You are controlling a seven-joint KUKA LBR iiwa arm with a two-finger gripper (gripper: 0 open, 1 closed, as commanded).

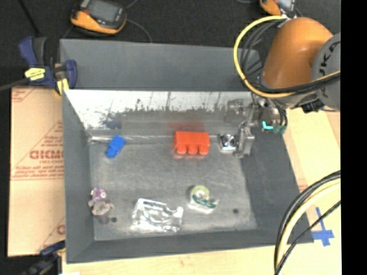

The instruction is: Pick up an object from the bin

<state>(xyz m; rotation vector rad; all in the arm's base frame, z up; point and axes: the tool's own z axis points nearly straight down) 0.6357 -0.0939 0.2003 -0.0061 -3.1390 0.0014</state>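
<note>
A robotics lab — a cabled robot arm point(295, 53) over a grey metal bin point(149, 67).

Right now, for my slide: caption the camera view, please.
Gripper inside the grey bin, just right of an orange block.

Count: six loose items, one per kind.
Orange-red three-lobed block point(191, 142); blue block point(114, 146) left of it; shiny metal piece point(228, 143) right; below it: green-white round piece point(202, 198), crinkled clear packet point(156, 215), purple-grey figure point(100, 202).
</note>
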